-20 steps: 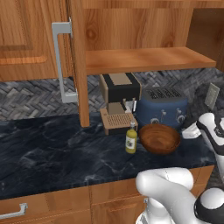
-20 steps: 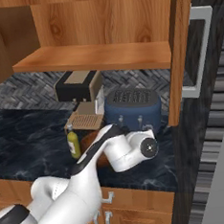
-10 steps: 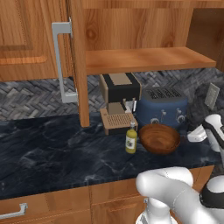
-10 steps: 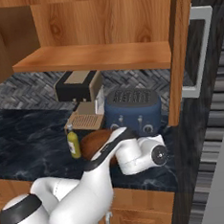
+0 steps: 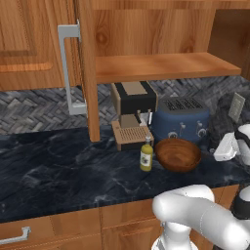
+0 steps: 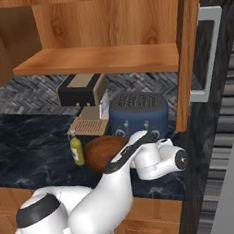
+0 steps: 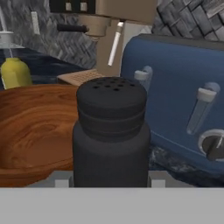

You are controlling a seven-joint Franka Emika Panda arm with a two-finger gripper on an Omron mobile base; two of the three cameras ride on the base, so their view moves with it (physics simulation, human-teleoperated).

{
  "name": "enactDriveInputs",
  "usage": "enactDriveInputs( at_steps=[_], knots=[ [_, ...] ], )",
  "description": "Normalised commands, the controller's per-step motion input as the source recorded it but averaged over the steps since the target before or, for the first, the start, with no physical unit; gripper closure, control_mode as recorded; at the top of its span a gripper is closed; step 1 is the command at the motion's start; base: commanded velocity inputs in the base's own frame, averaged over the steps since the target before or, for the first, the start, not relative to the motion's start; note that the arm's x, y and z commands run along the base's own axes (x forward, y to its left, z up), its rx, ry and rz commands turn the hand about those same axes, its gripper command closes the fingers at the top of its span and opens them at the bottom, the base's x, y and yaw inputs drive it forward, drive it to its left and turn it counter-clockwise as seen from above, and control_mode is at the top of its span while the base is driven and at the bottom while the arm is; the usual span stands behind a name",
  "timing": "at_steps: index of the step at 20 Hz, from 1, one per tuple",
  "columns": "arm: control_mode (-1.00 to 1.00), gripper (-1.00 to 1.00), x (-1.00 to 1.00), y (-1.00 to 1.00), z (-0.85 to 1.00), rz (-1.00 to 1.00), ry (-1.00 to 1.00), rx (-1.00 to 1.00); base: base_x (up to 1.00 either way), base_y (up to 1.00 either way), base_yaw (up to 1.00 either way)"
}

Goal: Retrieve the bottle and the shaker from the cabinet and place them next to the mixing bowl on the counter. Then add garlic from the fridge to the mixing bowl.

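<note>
The left base view looks forward and down from behind the arm's left side across the dark marbled counter (image 5: pixel 58 166) toward the open wooden wall cabinet (image 5: pixel 161 66). The right base view faces the same counter (image 6: pixel 26 142) and cabinet (image 6: pixel 99 58) from the arm's right. Both share the round wooden mixing bowl (image 5: pixel 177 154) (image 6: pixel 103 153), blue toaster (image 5: pixel 181 122) (image 6: pixel 138 114) and small yellow bottle (image 5: pixel 146 154) (image 6: pixel 76 148). The hand view sits very near, low beside the bowl (image 7: pixel 35 131) and toaster (image 7: pixel 179 96), right behind a dark grey shaker (image 7: pixel 111 131).
</note>
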Motion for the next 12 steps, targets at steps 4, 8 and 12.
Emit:
enactDriveInputs(
  at_steps=[4,8,12],
  knots=[
    [-1.0,1.0,0.0,0.0,-0.28,0.03,0.0,0.0,0.0,0.0,0.0],
    [-1.0,1.0,0.0,0.0,-0.37,-0.02,0.0,0.0,0.0,0.0,0.0],
    [-1.0,1.0,0.0,0.01,-0.31,-0.05,0.0,0.0,0.0,0.0,0.0]
  ],
)
